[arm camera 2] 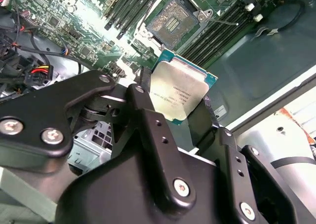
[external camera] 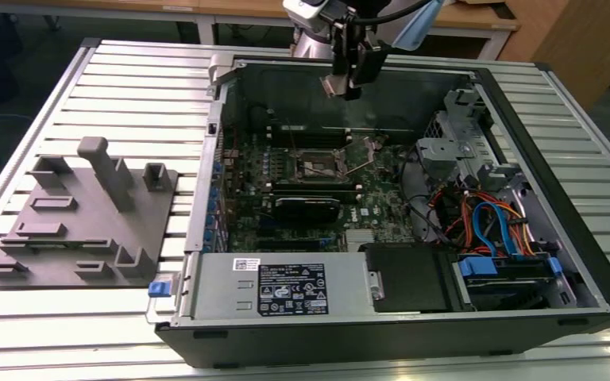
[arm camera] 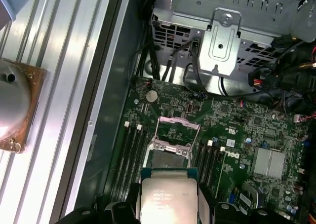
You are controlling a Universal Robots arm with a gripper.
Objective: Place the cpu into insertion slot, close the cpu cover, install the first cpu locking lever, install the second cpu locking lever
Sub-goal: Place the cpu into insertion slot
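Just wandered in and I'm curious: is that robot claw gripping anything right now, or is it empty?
Gripper: closed on the cpu, holding it in the air over the open computer case.

A pale, ribbed metal worktop (external camera: 125, 87) spans the exterior view, its slats catching soft, even light. Beyond the worktop's far edge stand light wooden tables (external camera: 241, 9) on pale legs, and off its far corner at the exterior view's right rises a wooden panel (external camera: 581, 36). Dark floor (external camera: 3, 79) shows beside the worktop at the exterior view's left.
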